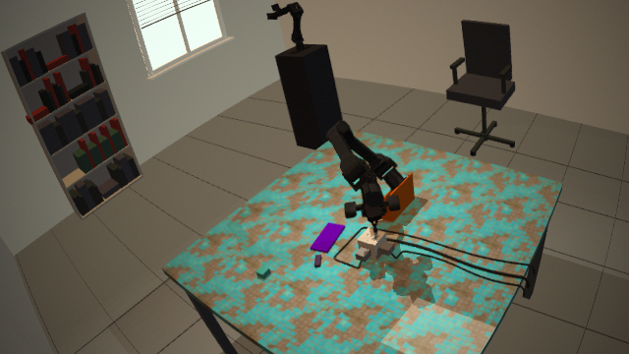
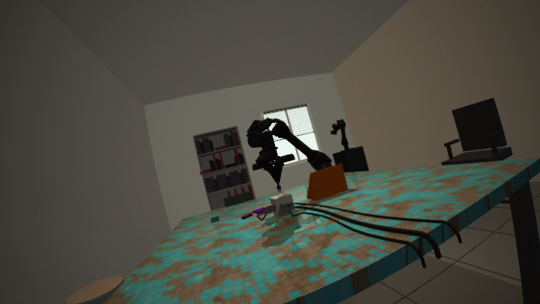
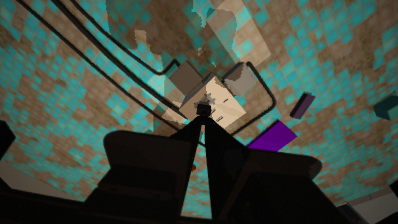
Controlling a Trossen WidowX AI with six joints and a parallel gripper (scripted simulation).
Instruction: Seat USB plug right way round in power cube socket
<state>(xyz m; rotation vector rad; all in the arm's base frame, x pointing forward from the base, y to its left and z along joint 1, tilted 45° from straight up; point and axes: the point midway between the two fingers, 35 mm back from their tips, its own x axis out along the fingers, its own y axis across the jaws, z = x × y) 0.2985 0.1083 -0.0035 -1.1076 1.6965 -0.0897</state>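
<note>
The pale power cube (image 1: 365, 239) (image 2: 283, 203) (image 3: 231, 113) stands on the table, with slots in its top. My gripper (image 1: 374, 224) (image 2: 278, 184) (image 3: 203, 120) points down over the cube and is shut on the small dark USB plug (image 3: 203, 108). In the exterior view the fingertips are just above the cube's top. The plug hides the part of the top beneath it, so I cannot tell its facing or whether its end touches the socket. Two grey plugs sit at the cube's sides, one (image 1: 363, 254) (image 3: 242, 80) near the cable loop, the other (image 1: 386, 249) (image 3: 187, 76) beside it.
Black cables (image 1: 452, 255) (image 2: 371, 224) (image 3: 95, 47) run from the cube over the table edge. An orange block (image 1: 404, 197) (image 2: 328, 182) stands behind. A purple slab (image 1: 327, 237) (image 3: 275, 137), a small purple block (image 1: 317, 261) (image 3: 302, 105) and a teal block (image 1: 263, 272) (image 2: 215, 219) lie to one side.
</note>
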